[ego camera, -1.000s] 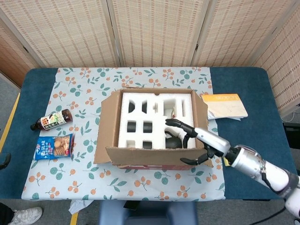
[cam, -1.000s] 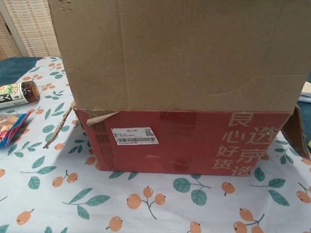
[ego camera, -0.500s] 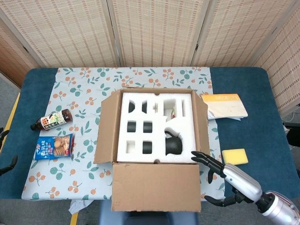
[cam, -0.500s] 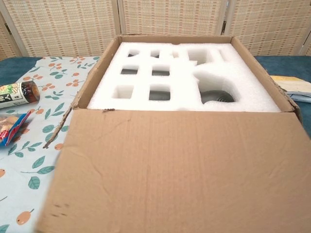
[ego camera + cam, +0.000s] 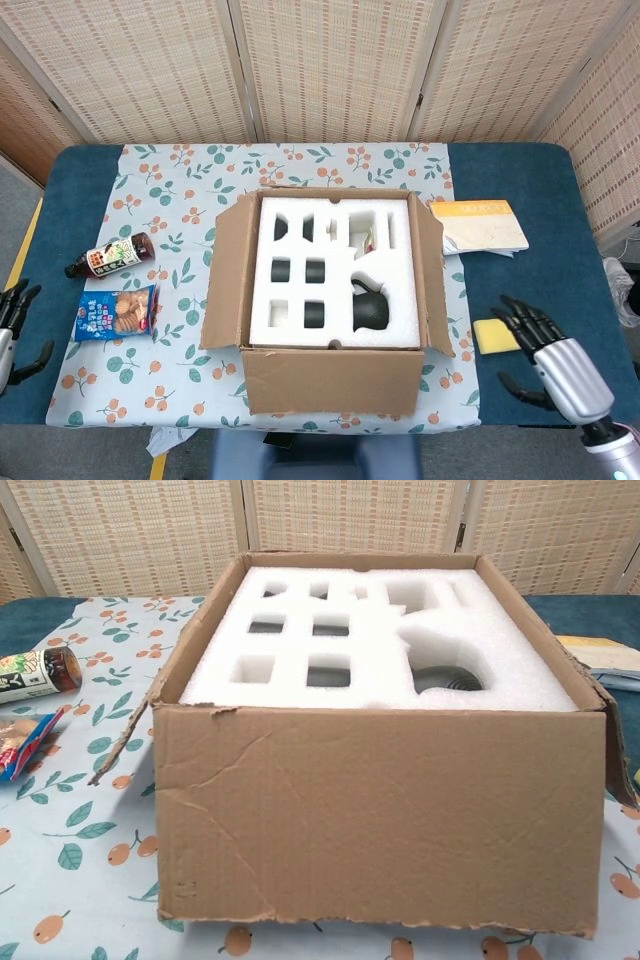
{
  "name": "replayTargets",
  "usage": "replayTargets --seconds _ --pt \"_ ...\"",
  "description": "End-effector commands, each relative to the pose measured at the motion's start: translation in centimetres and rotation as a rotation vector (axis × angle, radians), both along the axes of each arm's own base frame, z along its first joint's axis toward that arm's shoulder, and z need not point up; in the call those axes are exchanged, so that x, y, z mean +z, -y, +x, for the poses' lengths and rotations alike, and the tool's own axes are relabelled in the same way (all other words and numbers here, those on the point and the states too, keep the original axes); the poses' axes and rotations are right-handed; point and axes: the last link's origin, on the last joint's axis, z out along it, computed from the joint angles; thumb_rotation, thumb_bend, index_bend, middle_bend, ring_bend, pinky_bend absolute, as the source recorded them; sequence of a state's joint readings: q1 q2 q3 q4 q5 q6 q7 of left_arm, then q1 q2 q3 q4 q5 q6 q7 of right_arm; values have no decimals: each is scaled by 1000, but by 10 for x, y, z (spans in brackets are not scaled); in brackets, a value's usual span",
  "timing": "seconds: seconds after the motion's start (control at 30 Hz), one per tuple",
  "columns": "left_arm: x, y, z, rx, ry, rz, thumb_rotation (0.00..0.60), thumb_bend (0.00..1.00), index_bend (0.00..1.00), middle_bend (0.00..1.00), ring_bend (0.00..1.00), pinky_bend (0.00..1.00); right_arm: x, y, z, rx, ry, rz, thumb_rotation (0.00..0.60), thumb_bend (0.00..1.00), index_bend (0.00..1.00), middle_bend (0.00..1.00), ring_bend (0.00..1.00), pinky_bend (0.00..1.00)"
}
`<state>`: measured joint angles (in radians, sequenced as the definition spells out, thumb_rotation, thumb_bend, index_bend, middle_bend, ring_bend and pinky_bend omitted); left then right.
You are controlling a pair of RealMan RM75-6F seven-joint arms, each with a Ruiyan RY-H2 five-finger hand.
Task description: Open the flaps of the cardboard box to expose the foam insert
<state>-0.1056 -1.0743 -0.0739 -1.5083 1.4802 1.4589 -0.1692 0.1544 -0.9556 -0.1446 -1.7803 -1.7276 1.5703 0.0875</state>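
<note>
The cardboard box point(image 5: 225, 290) sits mid-table with all its flaps folded outward. Its front flap point(image 5: 380, 820) hangs down over the front wall. The white foam insert point(image 5: 335, 270) shows fully, with several cut-outs and a dark pot point(image 5: 370, 310) in one of them; the insert point(image 5: 370, 645) also shows in the chest view. My right hand point(image 5: 550, 360) hovers at the lower right, clear of the box, fingers spread and empty. My left hand point(image 5: 12, 320) shows at the far left edge, fingers apart, holding nothing.
A dark bottle point(image 5: 110, 255) and a blue snack bag point(image 5: 115, 312) lie left of the box. A booklet point(image 5: 480, 225) rests to the box's right, and a yellow sponge point(image 5: 493, 335) lies by my right hand. The flowered cloth point(image 5: 180, 180) covers the blue table.
The front flap went from standing upright to folded out, and now hangs down the front wall. My right hand has pulled away from the box to the lower right. My left hand moved further into view.
</note>
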Motion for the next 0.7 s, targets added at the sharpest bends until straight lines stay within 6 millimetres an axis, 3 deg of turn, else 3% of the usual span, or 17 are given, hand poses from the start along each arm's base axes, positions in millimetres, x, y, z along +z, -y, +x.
replayTargets --seconds 0.03,0.3,0.7 --pt "0 0 0 6 -5 4 600 478 0 0 0 0 -5 -3 -50 -284 -199 -315 600 377 0 0 0 0" --pt "-3 -2 1 5 8 -35 600 478 0 0 0 0 2 9 -59 -326 -173 -384 600 377 0 0 0 0" --pt "-12 -4 5 -7 -3 -86 600 477 0 0 0 0 6 -9 -55 -267 -91 -310 600 377 0 0 0 0"
